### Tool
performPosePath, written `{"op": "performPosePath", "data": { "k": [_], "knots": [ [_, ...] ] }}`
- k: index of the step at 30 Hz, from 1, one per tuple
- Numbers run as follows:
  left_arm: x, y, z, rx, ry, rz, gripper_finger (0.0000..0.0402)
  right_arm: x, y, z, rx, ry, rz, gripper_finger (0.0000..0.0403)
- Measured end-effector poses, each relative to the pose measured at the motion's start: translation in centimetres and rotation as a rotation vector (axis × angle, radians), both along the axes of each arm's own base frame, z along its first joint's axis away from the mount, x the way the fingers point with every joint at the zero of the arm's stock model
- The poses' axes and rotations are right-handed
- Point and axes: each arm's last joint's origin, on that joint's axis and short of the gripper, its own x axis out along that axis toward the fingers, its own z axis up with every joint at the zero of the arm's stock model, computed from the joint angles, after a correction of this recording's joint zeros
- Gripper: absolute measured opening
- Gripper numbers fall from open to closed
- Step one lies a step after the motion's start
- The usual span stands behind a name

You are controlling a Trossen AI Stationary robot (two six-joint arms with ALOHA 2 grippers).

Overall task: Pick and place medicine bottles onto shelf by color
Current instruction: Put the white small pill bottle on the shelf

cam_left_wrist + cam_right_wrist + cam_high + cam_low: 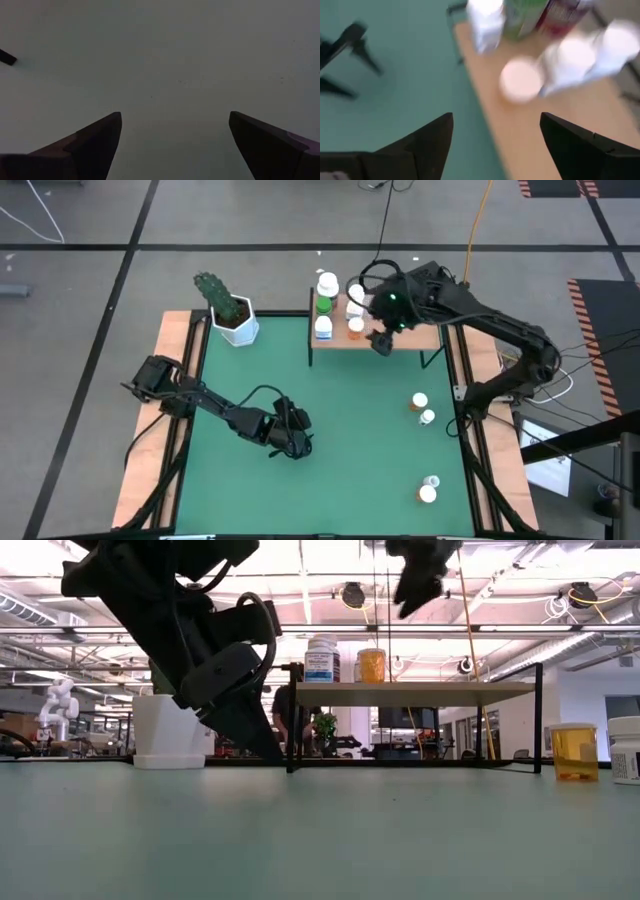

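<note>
The light-wood shelf [400,337] stands at the mat's far side on thin black legs. Several medicine bottles stand on its left part: a white-capped one [327,283], a green one [323,306], a blue-and-white one [323,328] and an orange one [356,328]. My right gripper [381,341] hangs open and empty above the shelf board [545,125], just beside these bottles [520,80]. Loose bottles stand on the mat at the right: an orange one [419,401], a white one [428,417] and two near the front [428,490]. My left gripper [295,442] is open and empty, low over the mat [165,60].
A white hexagonal pot with a green cactus [236,320] stands at the mat's far left corner. Wooden strips [176,380] edge the green mat. In the low view the orange bottle [573,752] and a white one [625,750] stand right of the shelf [410,693].
</note>
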Motion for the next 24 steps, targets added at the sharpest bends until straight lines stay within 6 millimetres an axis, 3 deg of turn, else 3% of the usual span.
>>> {"op": "performPosePath", "data": {
  "k": [6, 13, 18, 24],
  "knots": [
    [0.5, 0.0, 0.3, 0.023, -0.029, -0.053, 0.0372, -2.1, 5.4, -0.7, 0.066, 0.162, -0.036, 0.0283],
    [1.2, 0.0, 0.8, 0.027, -0.083, -0.139, 0.0372, -4.9, 11.3, -5.7, 0.105, 0.343, -0.067, 0.0274],
    [1.6, -0.2, 1.2, 0.044, -0.124, -0.19, 0.0372, -7.7, 13.4, -10.3, 0.205, 0.491, -0.131, 0.0271],
    [2.1, -0.1, 1.5, 0.055, -0.161, -0.225, 0.0372, -10.6, 14.4, -14.8, 0.293, 0.65, -0.215, 0.0271]
  ]
}}
